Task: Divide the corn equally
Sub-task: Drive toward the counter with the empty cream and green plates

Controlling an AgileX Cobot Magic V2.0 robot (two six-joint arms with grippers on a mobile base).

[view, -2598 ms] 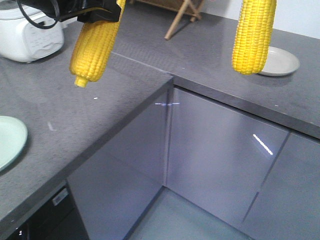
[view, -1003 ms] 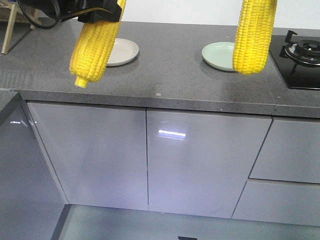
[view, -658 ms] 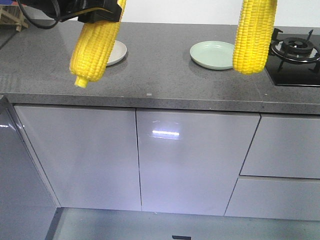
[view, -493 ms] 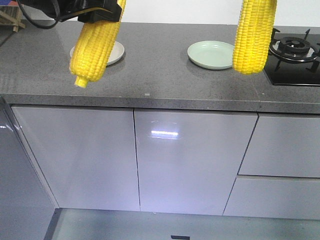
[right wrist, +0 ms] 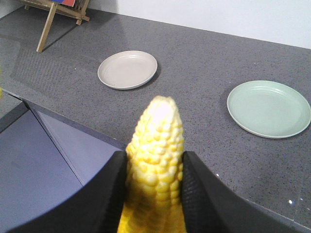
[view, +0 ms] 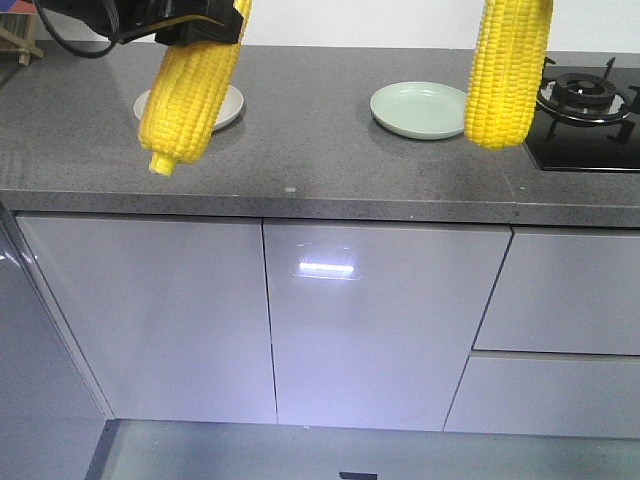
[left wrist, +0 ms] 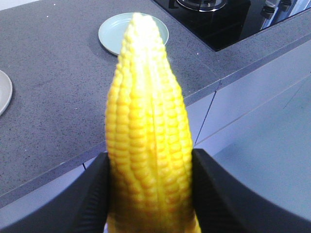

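Note:
Two yellow corn cobs hang in the air in front of a grey counter. My left gripper is shut on one corn cob, seen in the front view at the left, tip down. My right gripper is shut on the other corn cob, which hangs at the right in the front view. On the counter lie a beige plate, partly hidden behind the left cob, and a pale green plate. Both plates hold nothing.
A black gas hob sits at the counter's right end. Grey cabinet doors and drawers fill the front below the counter edge. A wooden stand is at the far left on the counter.
The view has swung from a counter corner to face the straight counter, and both plates drift slightly left. Both cobs stay held in the same place in the view.

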